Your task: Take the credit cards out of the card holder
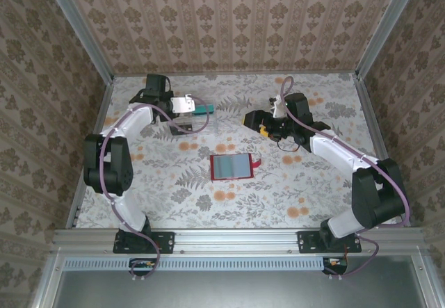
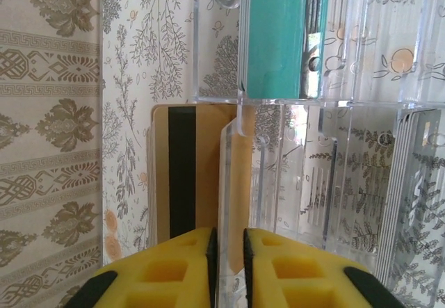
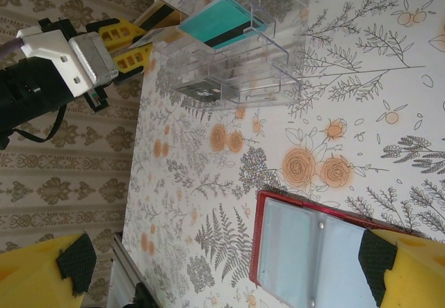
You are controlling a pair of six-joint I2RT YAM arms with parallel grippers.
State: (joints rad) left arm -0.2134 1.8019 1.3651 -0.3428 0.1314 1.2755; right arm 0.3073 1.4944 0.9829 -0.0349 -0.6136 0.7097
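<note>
The red card holder [image 1: 231, 167] lies open on the table, grey-blue inside up, and its pockets look bare [image 3: 313, 252]. A teal card [image 2: 274, 37] stands in a clear plastic tray [image 1: 198, 124], also seen from the right wrist [image 3: 219, 23]. A tan card with a dark stripe [image 2: 182, 176] leans at the tray's end [image 3: 161, 12]. A dark card [image 3: 201, 89] lies lower in the tray. My left gripper [image 2: 229, 266] is over the tray's edge, jaws a narrow gap apart, gripping nothing. My right gripper [image 3: 229, 273] hovers wide open above the holder's far side.
The tray [image 3: 271, 65] has several upright clear dividers and sits at the back left, close to the patterned wall. The left arm [image 1: 111, 162] curves along the table's left edge. A small red tab [image 1: 256, 163] sticks out of the holder's right side.
</note>
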